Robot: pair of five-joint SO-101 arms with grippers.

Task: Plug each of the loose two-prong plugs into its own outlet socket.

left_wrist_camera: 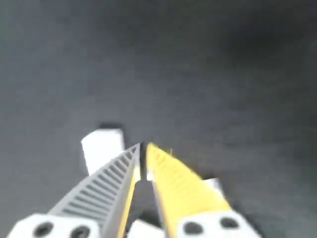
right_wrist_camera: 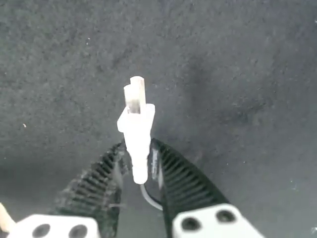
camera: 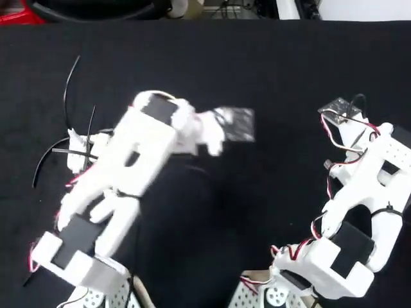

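My right gripper [right_wrist_camera: 139, 157] is shut on a white two-prong plug [right_wrist_camera: 136, 126]. The prongs point away from the wrist over bare black cloth, and a thin wire [right_wrist_camera: 148, 197] trails back between the fingers. In the high view this gripper [camera: 339, 110] sits at the right of the table. My left gripper [left_wrist_camera: 143, 147] is shut, fingertips touching, above a white block [left_wrist_camera: 101, 148] whose other end [left_wrist_camera: 213, 184] shows past the yellow finger. From above, the left gripper [camera: 191, 136] is blurred near the table's middle.
A black cloth [camera: 270, 70] covers the table. Thin black wires [camera: 66, 96] and small white pieces [camera: 80, 146] lie at the left, beside the left arm. Red and white servo cables [camera: 334, 128] loop off the right arm.
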